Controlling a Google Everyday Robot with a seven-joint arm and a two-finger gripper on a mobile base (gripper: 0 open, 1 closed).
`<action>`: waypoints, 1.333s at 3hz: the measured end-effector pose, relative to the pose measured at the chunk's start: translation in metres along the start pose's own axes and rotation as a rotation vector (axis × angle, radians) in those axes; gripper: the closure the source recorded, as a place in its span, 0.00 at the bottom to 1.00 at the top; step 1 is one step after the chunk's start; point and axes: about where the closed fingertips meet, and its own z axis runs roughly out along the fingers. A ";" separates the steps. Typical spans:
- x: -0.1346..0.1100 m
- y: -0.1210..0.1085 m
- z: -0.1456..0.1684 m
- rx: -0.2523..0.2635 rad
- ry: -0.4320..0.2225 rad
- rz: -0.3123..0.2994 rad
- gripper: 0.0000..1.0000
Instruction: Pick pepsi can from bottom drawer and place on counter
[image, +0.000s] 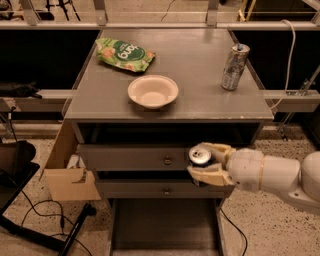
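Observation:
My gripper (207, 161) is shut on the pepsi can (200, 155), of which mainly the silver top shows. It holds the can upright in front of the two upper drawers, above the open bottom drawer (165, 225) and below the front edge of the counter (200, 60). The white arm reaches in from the right. The drawer's grey floor shows nothing on it.
On the counter stand a white bowl (152, 91), a green snack bag (125, 54) and a taller silver-grey can (235, 67). A cardboard box (67, 172) sits left of the cabinet. Cables lie on the floor at the left.

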 end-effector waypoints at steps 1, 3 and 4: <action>-0.074 -0.021 -0.018 0.068 0.005 -0.014 1.00; -0.214 -0.088 -0.034 0.206 -0.061 0.022 1.00; -0.259 -0.126 -0.009 0.249 -0.121 0.049 1.00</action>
